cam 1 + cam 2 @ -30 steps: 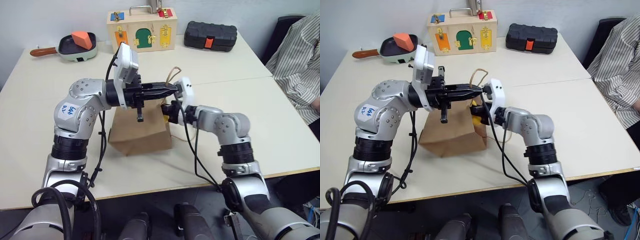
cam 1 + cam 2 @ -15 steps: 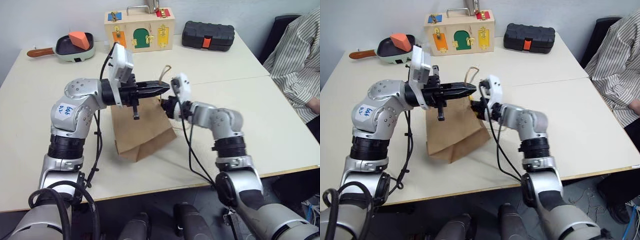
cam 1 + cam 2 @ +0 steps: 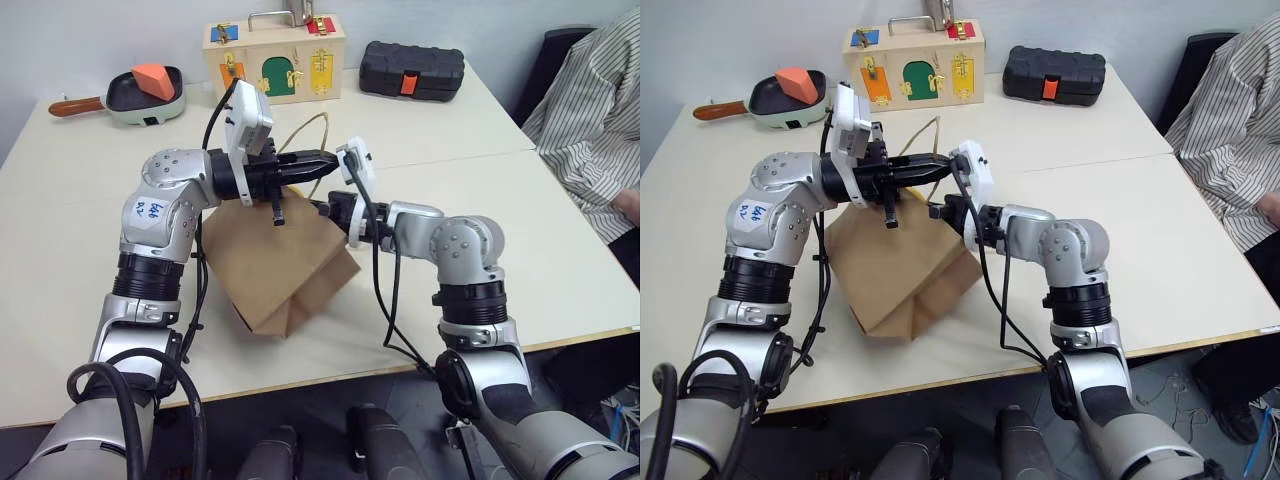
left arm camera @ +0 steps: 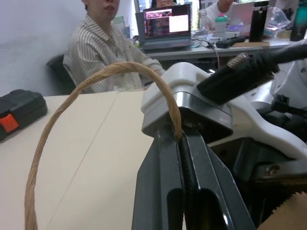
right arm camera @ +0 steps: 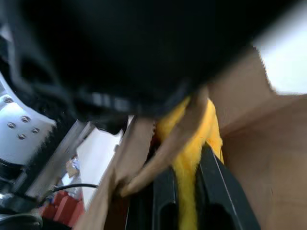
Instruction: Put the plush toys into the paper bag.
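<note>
I am pinching one tan cord handle point(image 4: 72, 115) of the paper bag point(image 3: 275, 265) between my left fingers point(image 3: 322, 160), which are pressed fully together on the cord. The cord is looping up and away from my fingertips, and the bag is hanging below them, tilted, with its folded bottom corner clear of the table point(image 3: 70, 300). My right fingers point(image 5: 184, 191) are nearly closed on the yellow plush toy point(image 5: 192, 143), and its fuzzy yellow fabric is bulging out between them. I am holding that toy right at the bag's mouth, with brown paper on both sides of it and a flap of paper folding across its front. My right fingers are sitting just beside and slightly under my left ones, at the bag's upper edge.

Well beyond the bag, at the far side of the table, a wooden box with coloured doors point(image 3: 276, 62) is standing, with a frying pan point(image 3: 130, 95) carrying an orange wedge point(image 3: 153, 78) to one side and a black case point(image 3: 411, 70) to the other. A person in a striped shirt point(image 3: 590, 110) is sitting past the table's edge nearest the case.
</note>
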You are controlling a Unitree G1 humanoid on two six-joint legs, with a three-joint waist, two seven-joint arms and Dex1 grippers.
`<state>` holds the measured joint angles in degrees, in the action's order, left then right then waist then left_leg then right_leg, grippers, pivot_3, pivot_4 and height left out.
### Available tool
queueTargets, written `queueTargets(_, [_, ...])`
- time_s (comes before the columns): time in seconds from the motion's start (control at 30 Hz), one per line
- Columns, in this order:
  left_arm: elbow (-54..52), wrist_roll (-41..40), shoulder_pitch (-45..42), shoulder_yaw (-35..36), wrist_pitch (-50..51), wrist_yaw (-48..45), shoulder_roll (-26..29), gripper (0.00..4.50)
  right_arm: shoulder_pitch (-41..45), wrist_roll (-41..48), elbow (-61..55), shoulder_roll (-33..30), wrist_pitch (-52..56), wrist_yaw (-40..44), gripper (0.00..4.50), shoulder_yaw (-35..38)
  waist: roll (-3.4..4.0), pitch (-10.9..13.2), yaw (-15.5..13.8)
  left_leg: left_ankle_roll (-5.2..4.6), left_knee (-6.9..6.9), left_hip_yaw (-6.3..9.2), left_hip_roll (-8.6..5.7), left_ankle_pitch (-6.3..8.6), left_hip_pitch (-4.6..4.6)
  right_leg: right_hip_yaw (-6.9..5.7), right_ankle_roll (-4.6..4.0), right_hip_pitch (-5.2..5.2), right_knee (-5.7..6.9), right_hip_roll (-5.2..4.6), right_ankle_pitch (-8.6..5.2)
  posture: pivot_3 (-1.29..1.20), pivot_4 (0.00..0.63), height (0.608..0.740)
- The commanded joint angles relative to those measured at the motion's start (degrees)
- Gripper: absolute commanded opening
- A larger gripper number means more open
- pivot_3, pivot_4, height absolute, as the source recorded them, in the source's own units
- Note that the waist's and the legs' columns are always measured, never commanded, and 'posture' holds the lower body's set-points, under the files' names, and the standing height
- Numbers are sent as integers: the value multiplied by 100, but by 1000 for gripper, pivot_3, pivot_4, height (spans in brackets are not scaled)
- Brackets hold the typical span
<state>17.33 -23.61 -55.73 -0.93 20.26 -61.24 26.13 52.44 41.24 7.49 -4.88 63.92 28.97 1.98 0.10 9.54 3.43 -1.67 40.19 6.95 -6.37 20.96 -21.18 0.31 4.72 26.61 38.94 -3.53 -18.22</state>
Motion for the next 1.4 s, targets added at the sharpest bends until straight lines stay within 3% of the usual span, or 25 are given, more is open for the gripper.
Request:
queueTargets(0.03, [-61, -4, -388, 99, -239, 24, -108, 0, -39, -9, 203, 164, 55, 422, 5, -437, 0, 0, -9, 0, 2, 3, -1, 0, -1, -1, 0, 0, 0, -1, 0, 0, 150, 740])
queueTargets(0.47, [-130, 135, -386, 45, -380, 3, -321, 0, -30, 581, 657, 420, 582, 665, 5, 391, 0, 0, 3, 0, 1, 6, 0, 0, -1, -3, 0, 0, 2, 0, 0, 0, 150, 740])
queueTargets(0.8, [677, 808, -777, -201, -1522, -27, -728, 0, -774, -1022, -418, -74, -1683, 553, 5, -476, -1, -1, -22, 0, 3, 8, -6, 0, -3, -2, 0, -1, 2, -4, 0, 0, 150, 740])
queueTargets(1.07, [672, 723, -738, -150, -1488, -289, -742, 0, -831, -527, 0, 334, -765, 785, 5, -599, -1, -1, 55, 1, -3, 3, 1, 0, 0, -2, 0, 9, 3, 2, 0, 0, 150, 740])
queueTargets(1.23, [389, 650, -539, -79, -1246, -347, -571, 0, -642, -727, 374, 457, -870, 538, 1680, -413, -1, -1, 63, 1, -1, 7, -2, 0, 0, 0, 0, 9, 4, 1, 0, 0, 150, 740])
queueTargets(1.4, [-212, 399, -223, 171, -653, -294, -289, 0, -709, -352, -650, -65, -265, 466, 3475, -53, -1, -1, 24, 0, 2, 19, -6, 1, -3, -1, 0, 9, 5, -1, 0, 0, 150, 740])
